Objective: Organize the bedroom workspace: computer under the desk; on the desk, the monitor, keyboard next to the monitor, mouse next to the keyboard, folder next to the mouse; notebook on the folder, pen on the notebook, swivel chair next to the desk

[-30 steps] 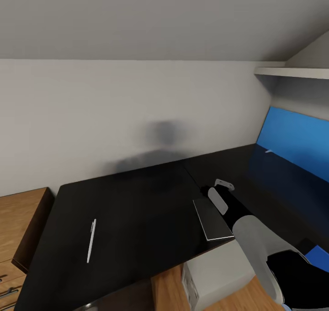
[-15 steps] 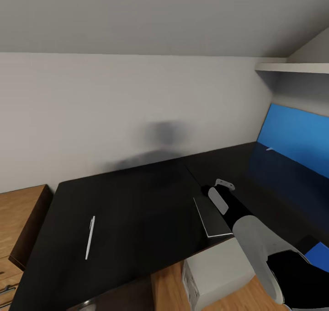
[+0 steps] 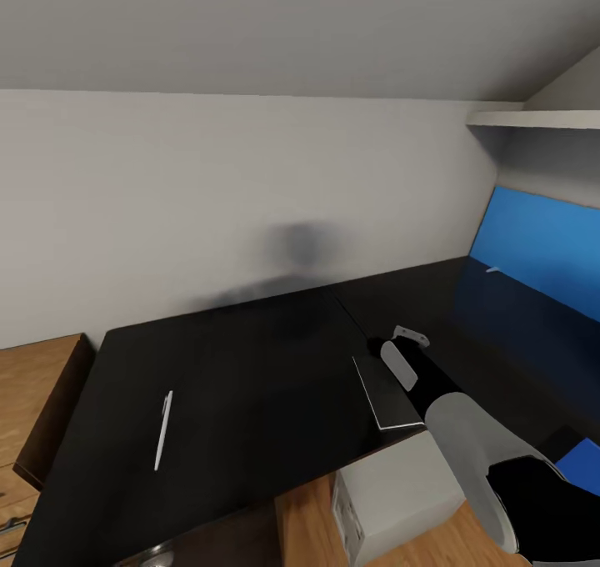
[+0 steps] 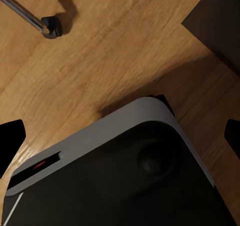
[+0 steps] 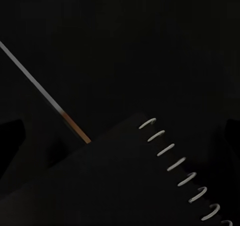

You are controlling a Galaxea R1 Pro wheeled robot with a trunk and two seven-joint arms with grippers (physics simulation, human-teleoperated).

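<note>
Notebook [image 3: 385,393] work looks like the step right now. The thin black book lies flat on the black surface [image 3: 233,383], close to its front edge, and one corner seems to stick out a little past that edge. Its long side points away from the robot, toward the wall. The right hand [image 3: 402,340] is just over the far end of the book, so the right arm is much the nearer one. That arm reaches forward and low over the surface, with the wrist bent down toward the book. In the right wrist view the wire rings of the notebook [image 5: 182,173] sit between two dark finger tips that look spread apart, with nothing pinched yet. The pen [image 3: 163,430] lies well apart on the same surface, on the robot's left, and its long side also points toward the wall. The grey computer [image 3: 400,500] stands on the wood floor under the surface. The left hand hangs over the floor above a dark flat thing with a grey rim, and its fingers look spread too.
</note>
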